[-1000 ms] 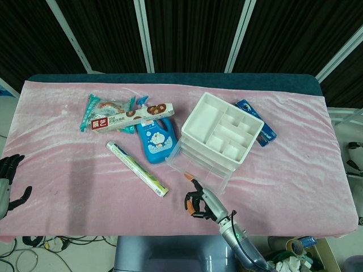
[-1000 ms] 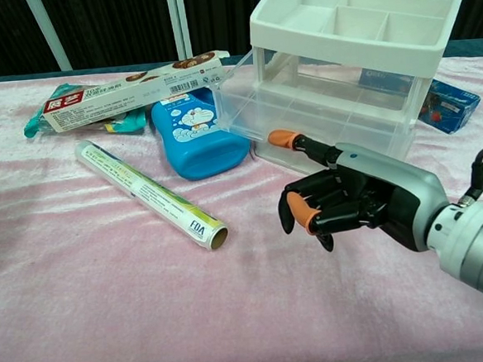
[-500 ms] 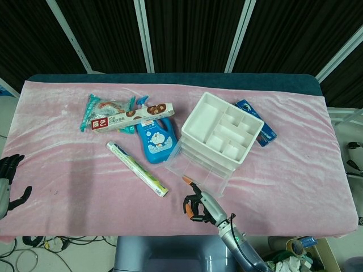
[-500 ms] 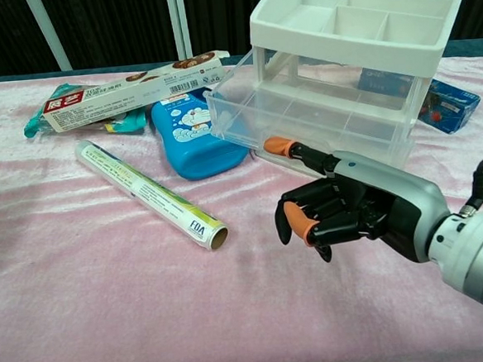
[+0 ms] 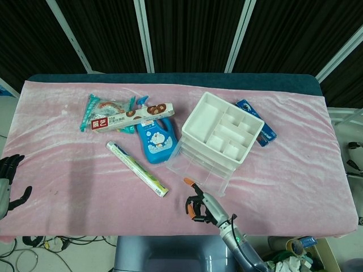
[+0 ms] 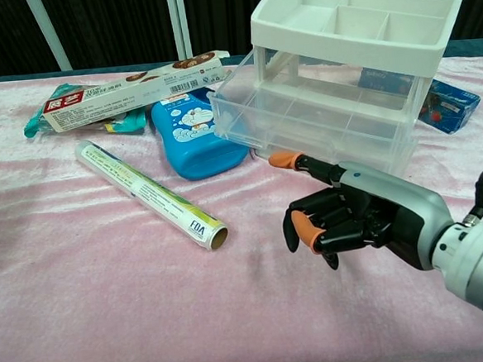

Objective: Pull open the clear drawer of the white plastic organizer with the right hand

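The white plastic organizer point(image 6: 354, 16) point(image 5: 221, 131) stands right of the table's middle, its compartment tray on top. Its clear drawer point(image 6: 303, 114) point(image 5: 197, 164) juts out a short way from the front towards me. My right hand point(image 6: 348, 219) point(image 5: 203, 205) hovers just in front of and below the drawer, holding nothing. One orange-tipped finger point(image 6: 285, 159) is stretched out under the drawer's front edge; whether it touches I cannot tell. The other fingers are curled in. My left hand point(image 5: 8, 181) hangs off the table's left edge, fingers apart and empty.
A foil roll point(image 6: 147, 192) lies diagonally left of my right hand. A blue bottle point(image 6: 193, 135) lies against the drawer's left corner, with a long snack box point(image 6: 132, 91) behind it. A blue packet point(image 6: 447, 104) sits behind the organizer on the right.
The drawer has slid out a little towards me. My right hand has since drawn back slightly and dropped, its stretched finger now below the drawer's front. The left hand has not moved.
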You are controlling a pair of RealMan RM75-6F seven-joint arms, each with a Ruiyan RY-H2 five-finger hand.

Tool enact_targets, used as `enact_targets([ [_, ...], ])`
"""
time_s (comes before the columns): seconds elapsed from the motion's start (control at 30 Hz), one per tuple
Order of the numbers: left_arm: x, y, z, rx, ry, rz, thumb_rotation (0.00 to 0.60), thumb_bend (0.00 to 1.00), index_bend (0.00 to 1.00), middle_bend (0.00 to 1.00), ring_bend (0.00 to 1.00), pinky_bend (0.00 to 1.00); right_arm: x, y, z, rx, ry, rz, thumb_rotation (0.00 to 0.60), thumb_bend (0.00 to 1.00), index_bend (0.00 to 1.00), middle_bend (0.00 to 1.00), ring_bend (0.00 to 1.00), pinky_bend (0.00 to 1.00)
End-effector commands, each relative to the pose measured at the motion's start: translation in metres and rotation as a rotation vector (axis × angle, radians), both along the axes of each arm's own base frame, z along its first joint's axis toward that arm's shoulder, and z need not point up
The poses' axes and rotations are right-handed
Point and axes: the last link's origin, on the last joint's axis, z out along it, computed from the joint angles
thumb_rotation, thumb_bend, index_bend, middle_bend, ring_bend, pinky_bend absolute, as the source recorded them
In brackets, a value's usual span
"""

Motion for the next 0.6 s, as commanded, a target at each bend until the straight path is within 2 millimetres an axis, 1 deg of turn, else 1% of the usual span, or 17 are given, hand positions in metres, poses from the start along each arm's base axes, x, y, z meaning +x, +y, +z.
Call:
enact_targets([
  [0.03, 0.000, 0.000, 0.000, 0.000, 0.001, 0.000, 0.600, 0.32, 0.11, 0.11, 0.08, 0.07, -0.001, 0.004, -0.003, 0.013, 0.007, 0.004, 0.600, 0.58, 0.00, 0.62, 0.74, 0.69],
  [0.17, 0.000, 0.000, 0.000, 0.000, 0.000, 0.000, 0.600, 0.32, 0.11, 0.11, 0.08, 0.07, -0.007, 0.009, -0.009, 0.041, 0.032, 0.004, 0.600, 0.58, 0.00, 0.62, 0.74, 0.69],
  [0.3, 0.000, 0.000, 0.000, 0.000, -0.001, 0.000, 0.600, 0.32, 0.11, 0.11, 0.08, 0.07, -0.021, 0.011, -0.006, 0.042, 0.071, -0.011, 0.600, 0.58, 0.00, 0.62, 0.74, 0.69],
  [0.37, 0.001, -0.001, 0.000, -0.003, 0.000, -0.002, 0.600, 0.32, 0.11, 0.11, 0.08, 0.07, -0.039, 0.013, 0.002, 0.026, 0.101, -0.043, 0.600, 0.58, 0.00, 0.62, 0.74, 0.69],
  [0.6, 0.001, -0.001, -0.001, -0.003, 0.001, -0.002, 0.600, 0.32, 0.11, 0.11, 0.08, 0.07, -0.075, 0.022, 0.029, 0.004, 0.131, -0.081, 0.600, 0.58, 0.00, 0.62, 0.74, 0.69],
])
